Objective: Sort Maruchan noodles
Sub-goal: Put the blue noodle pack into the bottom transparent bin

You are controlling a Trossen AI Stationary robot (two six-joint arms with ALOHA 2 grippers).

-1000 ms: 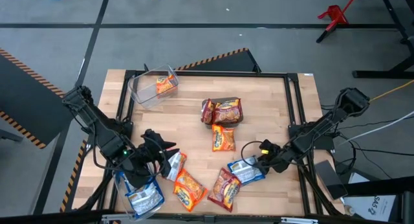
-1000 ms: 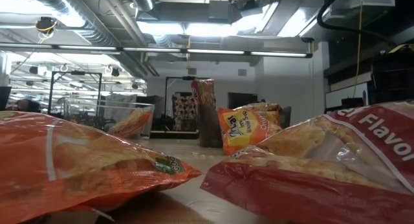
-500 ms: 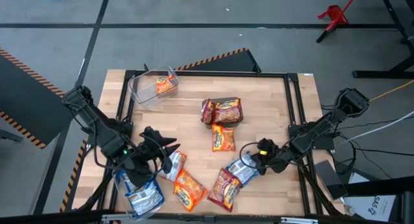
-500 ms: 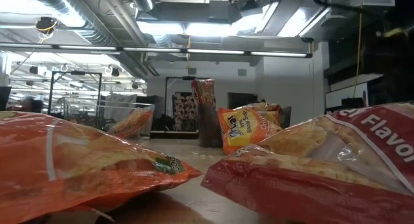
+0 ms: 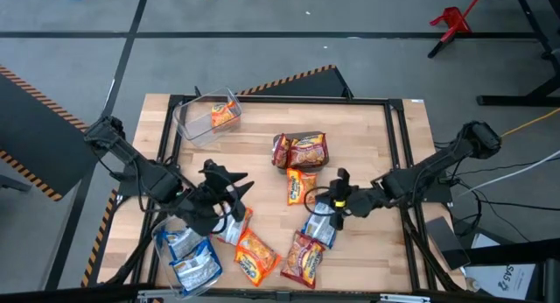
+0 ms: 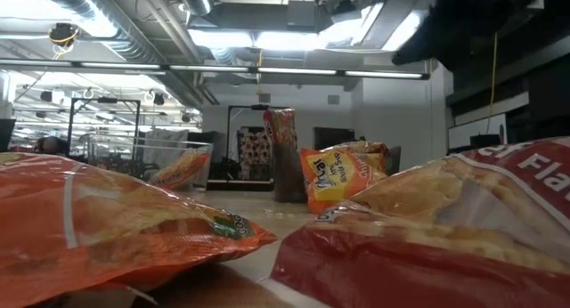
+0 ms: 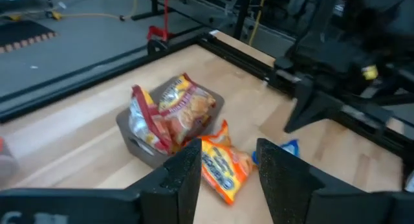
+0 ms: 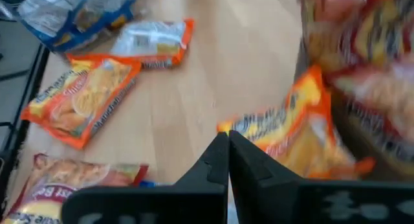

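1. the right gripper (image 5: 337, 200) hangs at the table's centre, fingers pressed together, above a blue-and-white packet (image 5: 320, 226) at its 7 o'clock.
2. the left gripper (image 5: 229, 186) hovers at 9 o'clock of centre, fingers parted, holding nothing.
3. likely step: picking up that packet. next it needs a grip on it.

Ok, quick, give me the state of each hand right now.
Left hand: open, empty.
Right hand: shut, by the blue-and-white packet; it does not grip it.
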